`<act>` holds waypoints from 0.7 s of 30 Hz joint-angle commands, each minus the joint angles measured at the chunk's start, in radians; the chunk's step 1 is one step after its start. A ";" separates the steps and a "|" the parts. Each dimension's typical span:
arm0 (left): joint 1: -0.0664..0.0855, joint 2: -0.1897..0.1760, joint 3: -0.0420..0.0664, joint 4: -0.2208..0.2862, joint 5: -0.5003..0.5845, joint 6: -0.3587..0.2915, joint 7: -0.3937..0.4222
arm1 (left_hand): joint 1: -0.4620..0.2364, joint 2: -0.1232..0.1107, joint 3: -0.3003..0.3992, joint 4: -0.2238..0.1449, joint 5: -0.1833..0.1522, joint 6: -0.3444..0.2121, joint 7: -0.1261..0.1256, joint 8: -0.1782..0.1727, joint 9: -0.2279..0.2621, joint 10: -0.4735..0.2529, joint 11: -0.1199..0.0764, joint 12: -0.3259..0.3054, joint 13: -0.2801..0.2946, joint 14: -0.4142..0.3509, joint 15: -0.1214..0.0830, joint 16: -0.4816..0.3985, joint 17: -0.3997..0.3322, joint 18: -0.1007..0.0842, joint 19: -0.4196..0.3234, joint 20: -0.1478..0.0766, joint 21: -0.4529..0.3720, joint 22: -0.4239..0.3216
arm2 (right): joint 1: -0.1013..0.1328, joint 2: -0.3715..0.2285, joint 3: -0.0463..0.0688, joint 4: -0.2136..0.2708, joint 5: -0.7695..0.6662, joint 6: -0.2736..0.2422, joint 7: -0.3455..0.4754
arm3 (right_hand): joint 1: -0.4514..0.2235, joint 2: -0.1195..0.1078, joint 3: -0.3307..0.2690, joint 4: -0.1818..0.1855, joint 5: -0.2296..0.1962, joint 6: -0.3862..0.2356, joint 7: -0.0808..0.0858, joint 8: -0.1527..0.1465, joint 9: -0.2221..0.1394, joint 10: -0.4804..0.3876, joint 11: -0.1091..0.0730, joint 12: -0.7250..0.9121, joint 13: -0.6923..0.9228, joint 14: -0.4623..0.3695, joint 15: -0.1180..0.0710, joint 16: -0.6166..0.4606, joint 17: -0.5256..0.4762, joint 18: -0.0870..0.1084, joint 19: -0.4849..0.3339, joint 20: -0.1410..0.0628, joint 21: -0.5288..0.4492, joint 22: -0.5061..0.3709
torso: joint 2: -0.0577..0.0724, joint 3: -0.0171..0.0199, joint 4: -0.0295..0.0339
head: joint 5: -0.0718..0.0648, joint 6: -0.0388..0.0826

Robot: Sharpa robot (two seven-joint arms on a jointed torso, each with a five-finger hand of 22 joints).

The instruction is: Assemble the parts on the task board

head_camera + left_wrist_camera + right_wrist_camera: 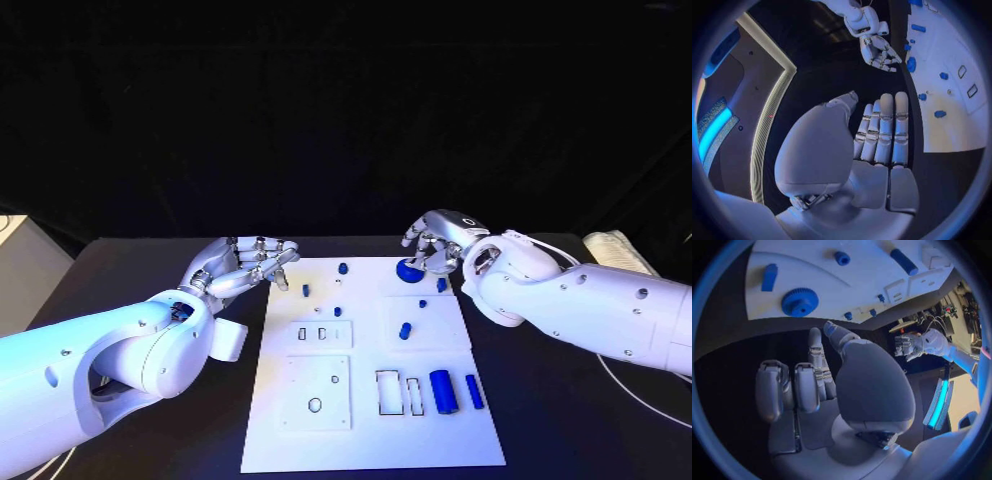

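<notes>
The white task board [368, 425] lies in the middle of the black table. A blue gear [410, 271] sits near its far edge, seen too in the right wrist view [799, 302] and the left wrist view [911, 64]. My right hand [437, 240] hovers just above and behind the gear, fingers [792, 390] half bent and apart, holding nothing. My left hand [245, 262] is raised off the board's far left corner, its fingers [882, 130] partly bent and empty. Two blue cylinders [443, 391] lie side by side at the board's near right.
Small blue pegs [343, 268] and a short blue bar [405, 330] are scattered over the board's far half. Rectangular slots [388, 392] and an oval hole [315, 405] mark its near half. A white box [22, 270] stands at the table's left, and cables [613, 245] lie at the right.
</notes>
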 commanded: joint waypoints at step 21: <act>0.001 0.011 0.000 -0.010 0.008 0.037 0.000 | -0.008 0.003 0.008 -0.003 -0.005 -0.004 0.002 0.002 0.002 -0.001 0.002 0.004 0.001 -0.008 0.000 0.003 0.000 0.012 -0.007 0.002 0.007 0.003 | -0.015 0.051 -0.002 -0.116 0.219 0.128 -0.038 | 0.003 0.042 -0.153 0.077 0.042 -0.071 0.028 0.038 0.026 0.195 0.029 1.105 1.159 0.101 0.038 0.142 0.294 -0.052 0.104 0.034 0.137 0.265 | 0.002 0.0025 -0.0001 | -0.003 -0.007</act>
